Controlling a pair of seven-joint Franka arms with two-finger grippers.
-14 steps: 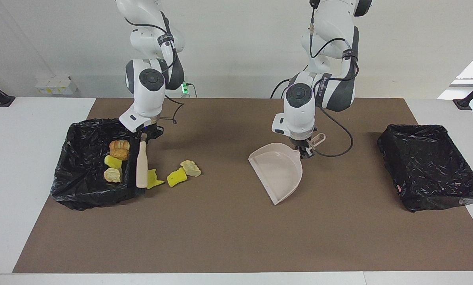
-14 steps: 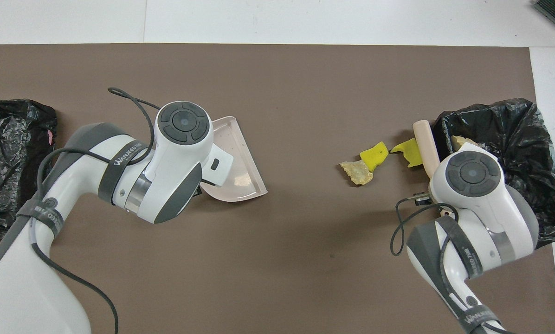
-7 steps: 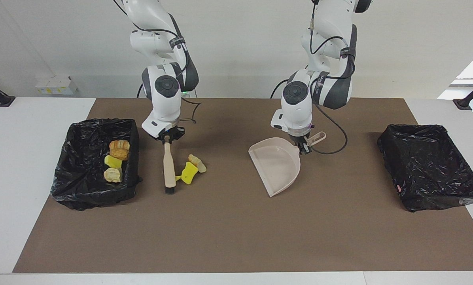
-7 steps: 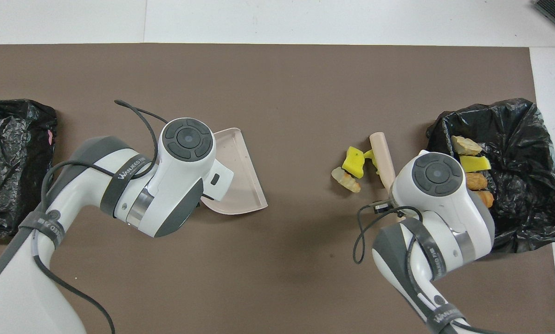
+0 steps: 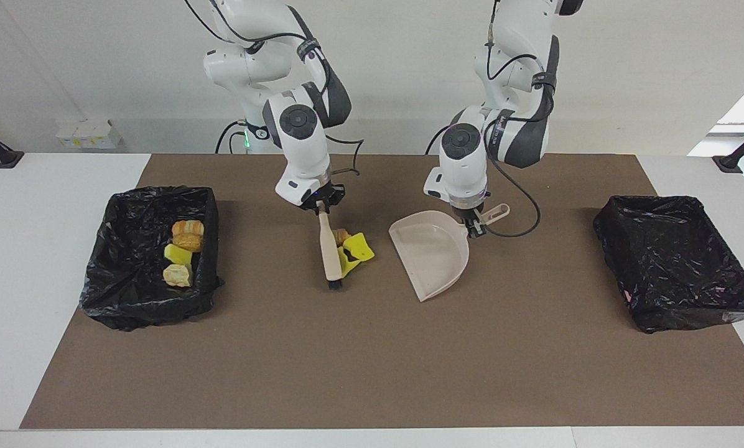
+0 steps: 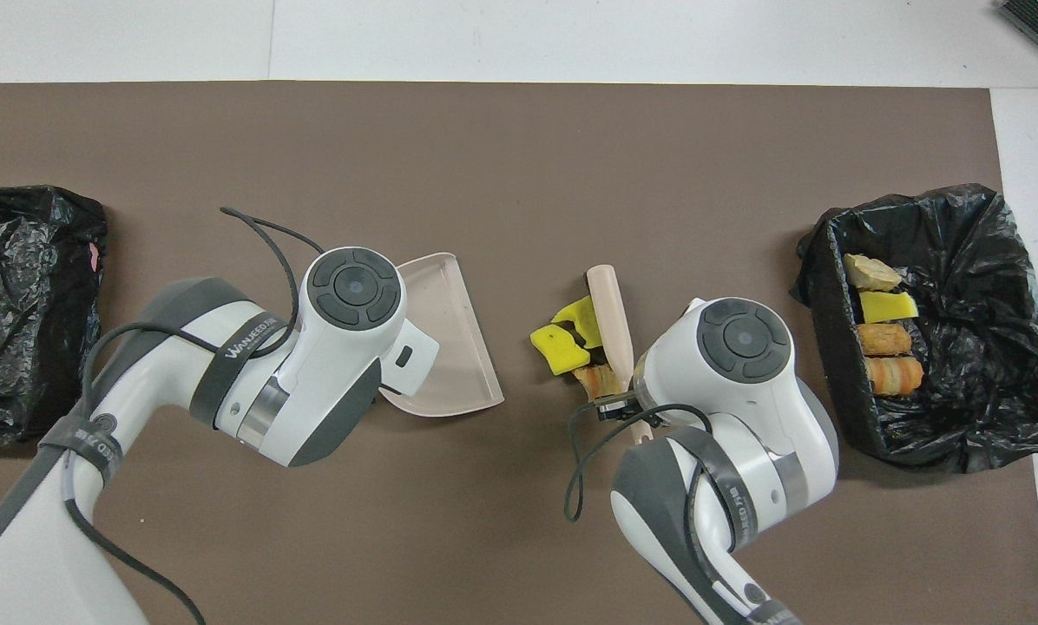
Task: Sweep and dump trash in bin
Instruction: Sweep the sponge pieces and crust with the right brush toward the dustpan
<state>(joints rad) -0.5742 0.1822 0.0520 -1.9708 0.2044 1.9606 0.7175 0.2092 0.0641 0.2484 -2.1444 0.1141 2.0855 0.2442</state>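
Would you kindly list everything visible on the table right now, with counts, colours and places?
Sponge bits: two, yellow, on the mat between brush and dustpan.
Lump: one, orange-brown, against the brush, nearer the robots than the sponge bits.
Binned trash: four pieces, one yellow, three tan or orange-brown, in the bin at the right arm's end.
Brush: one, beige handle with dark bristles, on the mat, held by the right tool.
Dustpan: one, beige, mid-table, held by the left tool.
Bins: two, black-lined, one at each end.
Mat: one, brown.
Right tool: shut on the brush.
Left tool: shut on the dustpan's handle.
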